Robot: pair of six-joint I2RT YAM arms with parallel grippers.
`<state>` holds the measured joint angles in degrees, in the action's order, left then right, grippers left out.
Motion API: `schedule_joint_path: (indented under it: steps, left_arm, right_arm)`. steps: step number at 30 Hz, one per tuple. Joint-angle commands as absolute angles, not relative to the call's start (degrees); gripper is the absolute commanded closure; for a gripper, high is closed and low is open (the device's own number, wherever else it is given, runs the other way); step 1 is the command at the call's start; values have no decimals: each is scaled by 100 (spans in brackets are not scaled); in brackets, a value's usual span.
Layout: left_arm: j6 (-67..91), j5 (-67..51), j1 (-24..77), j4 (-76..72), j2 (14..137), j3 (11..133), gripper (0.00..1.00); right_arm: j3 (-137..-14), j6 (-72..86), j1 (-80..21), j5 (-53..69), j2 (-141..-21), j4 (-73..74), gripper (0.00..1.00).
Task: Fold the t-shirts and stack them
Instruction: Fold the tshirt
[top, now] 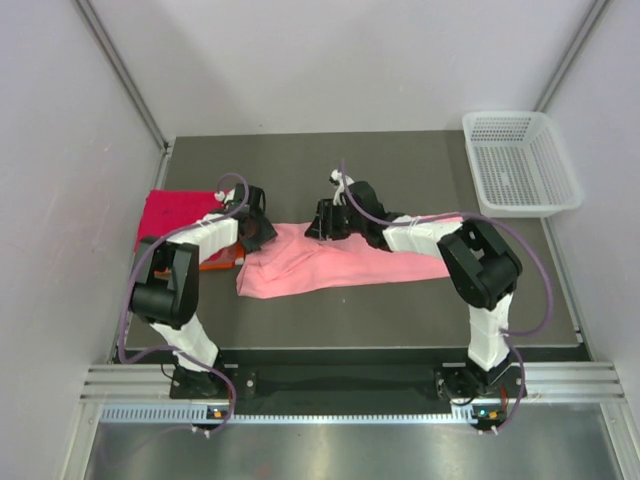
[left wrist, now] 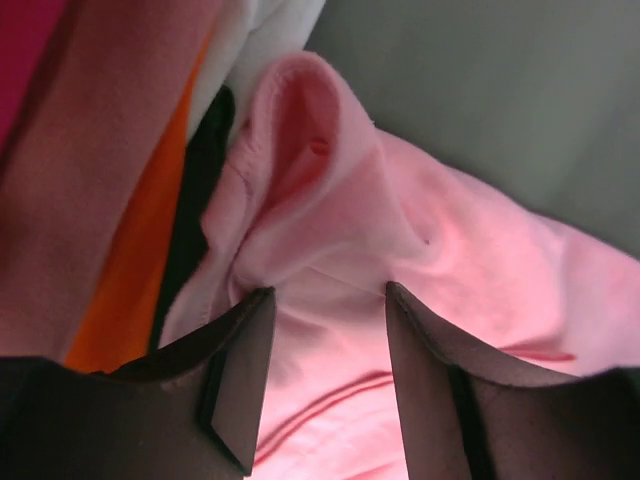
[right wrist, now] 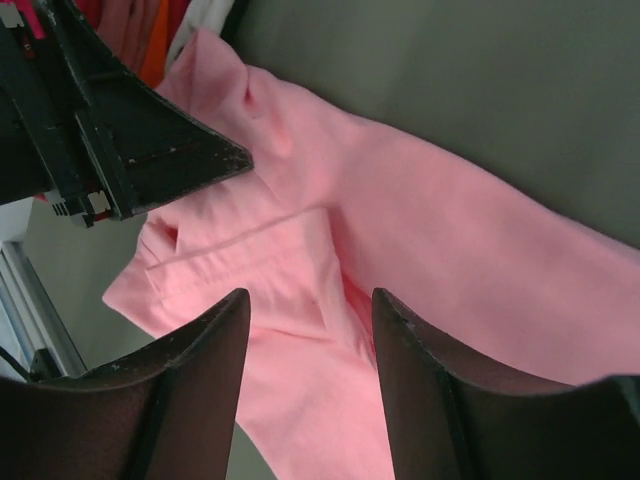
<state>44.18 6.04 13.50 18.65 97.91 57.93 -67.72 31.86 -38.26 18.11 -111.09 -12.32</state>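
Pink shirt (top: 330, 265) lies mid-frame; we see left gripper (top: 262, 234) and right gripper (top: 322, 224) open over it.

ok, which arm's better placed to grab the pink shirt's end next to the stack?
Left, probably. The left claw sits open over the pink shirt's end beside the folded stack; the right claw is open over the shirt's far edge, nearer the middle.

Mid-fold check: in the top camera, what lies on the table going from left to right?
magenta-red folded shirt → pink shirt → white mesh basket
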Motion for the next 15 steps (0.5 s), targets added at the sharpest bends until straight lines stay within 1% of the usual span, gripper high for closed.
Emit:
schedule_joint_path:
  steps: [1,6,12,14,15]
  left_arm:
    - [4570,984,1301,2329,9932,5915,46]
    - [4605,1063,1292,2382,10019,5941,46]
    - [4571,1072,1292,2435,10134,6029,46]
    - [4562,1090,1283,2443,10134,6038,46]
    - [4562,1090,1275,2443,10134,6029,46]
  right_arm:
    - [-7215,3067,-4042,1775,-11337,-1239,49]
    - [-7277,3103,-4087,1968,-11540,-1354,51]
    - [-7462,2918,-4166,1951,-11768,-1143,56]
    - [-7479,2883,-4175,2012,-11795,-1143,66]
    - [-7471,2857,-4175,2030,-11769,-1134,77]
